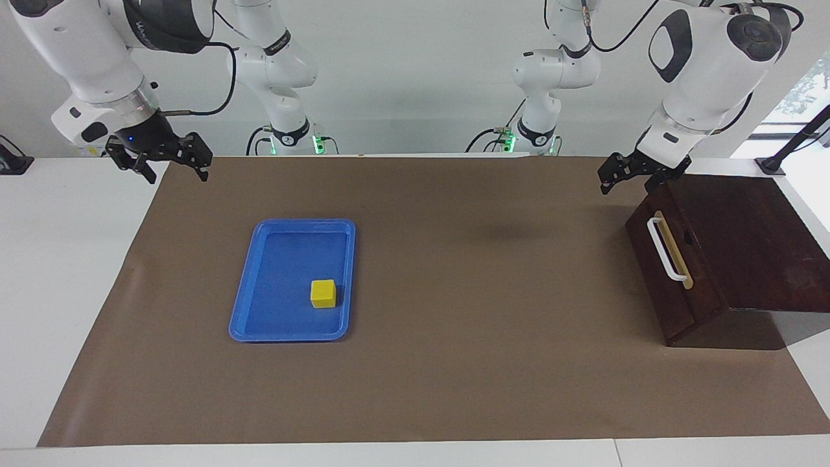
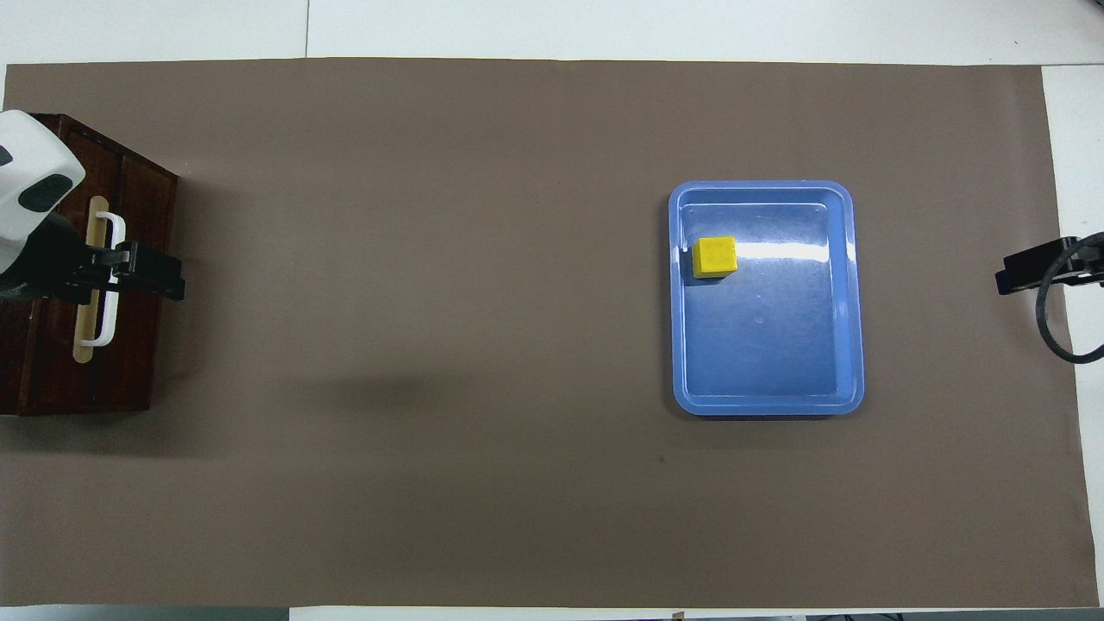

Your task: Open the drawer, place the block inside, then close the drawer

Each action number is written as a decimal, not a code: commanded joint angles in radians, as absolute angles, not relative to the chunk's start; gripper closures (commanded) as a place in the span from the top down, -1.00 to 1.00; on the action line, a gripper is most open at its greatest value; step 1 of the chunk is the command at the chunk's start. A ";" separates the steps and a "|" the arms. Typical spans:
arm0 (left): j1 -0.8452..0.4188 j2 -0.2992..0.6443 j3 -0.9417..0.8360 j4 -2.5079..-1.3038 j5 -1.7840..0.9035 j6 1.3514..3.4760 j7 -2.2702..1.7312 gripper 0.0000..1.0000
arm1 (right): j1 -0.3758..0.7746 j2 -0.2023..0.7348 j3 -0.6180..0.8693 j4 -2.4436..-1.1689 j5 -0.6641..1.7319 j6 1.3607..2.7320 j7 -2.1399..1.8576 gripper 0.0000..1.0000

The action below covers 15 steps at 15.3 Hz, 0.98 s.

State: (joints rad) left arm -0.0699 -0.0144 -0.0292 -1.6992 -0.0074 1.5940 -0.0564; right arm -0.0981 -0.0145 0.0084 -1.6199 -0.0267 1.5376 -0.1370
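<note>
The left gripper (image 1: 628, 174) hangs with its jaws apart and empty, up in the air just above the upper corner of the dark wooden box, close to the drawer (image 1: 674, 272) but not on its white handle (image 1: 666, 250). The right gripper (image 1: 170, 159), also with jaws apart and holding nothing, waits over the edge of the brown mat at the right arm's end of the worktop.

The drawer is shut, at the left arm's end. The block (image 1: 323, 293) lies in the blue tray (image 1: 249, 311), well apart from the drawer.

The handle runs nearly square across the left gripper's jaws, but badly aligned jaws may clip one post or slide off the bar. A pull off the drawer's line could drag the whole box across the mat. The block sits near the tray's rim, leaving little room for a finger there.
</note>
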 commanded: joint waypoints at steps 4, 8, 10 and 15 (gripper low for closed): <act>-0.064 -0.028 -0.029 -1.707 -0.021 1.598 -0.061 1.00 | -0.109 -0.014 0.018 -1.609 -0.046 1.531 -0.124 1.00; -0.064 -0.029 -0.029 -1.707 -0.021 1.598 -0.061 1.00 | -0.109 -0.014 0.018 -1.609 -0.046 1.546 -0.124 1.00; -0.064 -0.028 -0.029 -1.707 -0.021 1.598 -0.061 1.00 | -0.112 -0.015 0.018 -1.611 -0.041 1.540 -0.123 1.00; -0.064 -0.028 -0.029 -1.707 -0.021 1.598 -0.061 1.00 | -0.117 -0.017 0.017 -1.617 -0.038 1.540 -0.109 1.00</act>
